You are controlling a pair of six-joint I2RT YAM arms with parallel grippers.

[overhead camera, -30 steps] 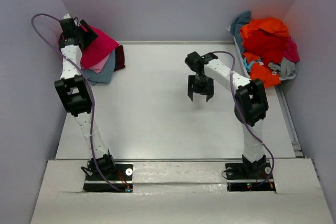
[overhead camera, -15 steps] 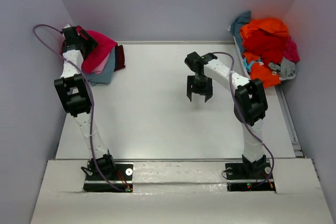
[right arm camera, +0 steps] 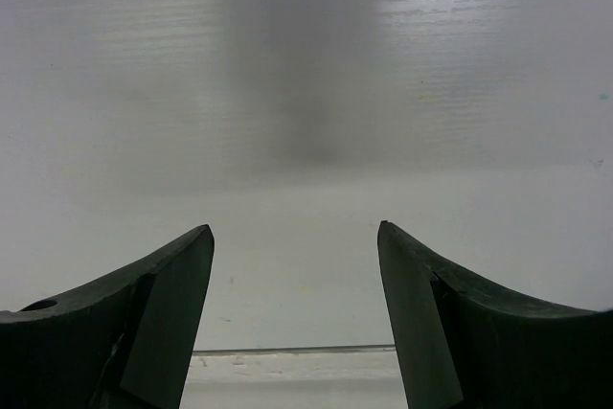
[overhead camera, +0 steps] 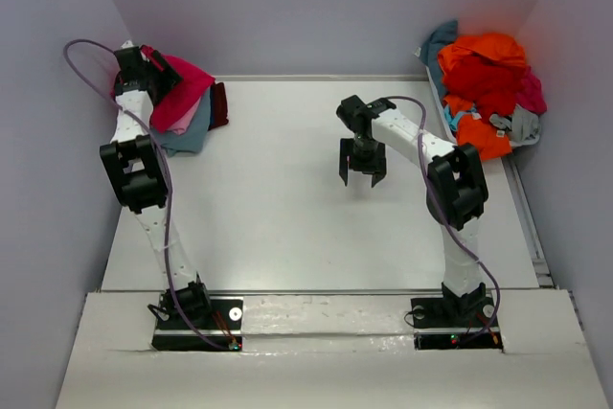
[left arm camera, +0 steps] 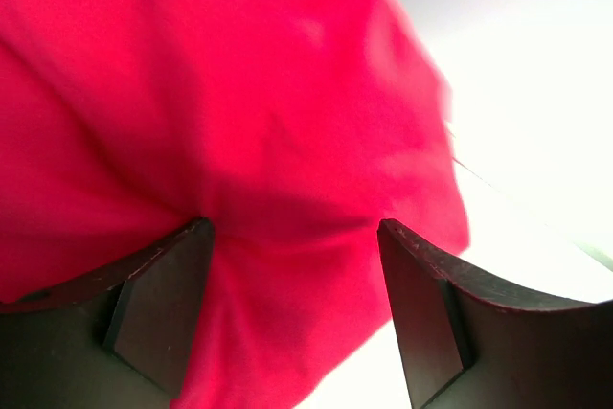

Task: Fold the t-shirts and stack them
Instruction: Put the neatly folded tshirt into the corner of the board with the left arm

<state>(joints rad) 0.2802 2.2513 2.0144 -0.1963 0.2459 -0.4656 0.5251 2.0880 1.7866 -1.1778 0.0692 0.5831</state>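
My left gripper (overhead camera: 151, 64) hangs at the far left corner of the table (overhead camera: 278, 227), over the folded stack, its jaws spread wide. In the left wrist view the magenta-red tee (left arm camera: 239, 93) fills the space between and beyond my fingertips (left arm camera: 182, 256). I cannot tell whether the pads brush the cloth, but nothing is pinched. That tee (overhead camera: 187, 88) lies on top of the stack, with the pink tee (overhead camera: 194, 118), the dusty blue tee (overhead camera: 182, 139) and the maroon tee (overhead camera: 219, 105) showing at its edges beneath. I judge the stack sits in that corner so the middle of the table is free for folding. My right gripper (overhead camera: 362, 179) hovers over that bare middle, jaws likewise spread and holding nothing. Its wrist view shows only tabletop (right arm camera: 306, 93) between the fingers (right arm camera: 163, 304). The unfolded pile is heaped at the far right edge, well apart from both grippers, with an orange tee (overhead camera: 488, 48) and a red tee (overhead camera: 484, 79) on top and teal (overhead camera: 439, 40) and grey (overhead camera: 522, 124) cloth poking out. By my reckoning about half the tees are done, and the next move is for my right gripper to reach that pile and draw one out.
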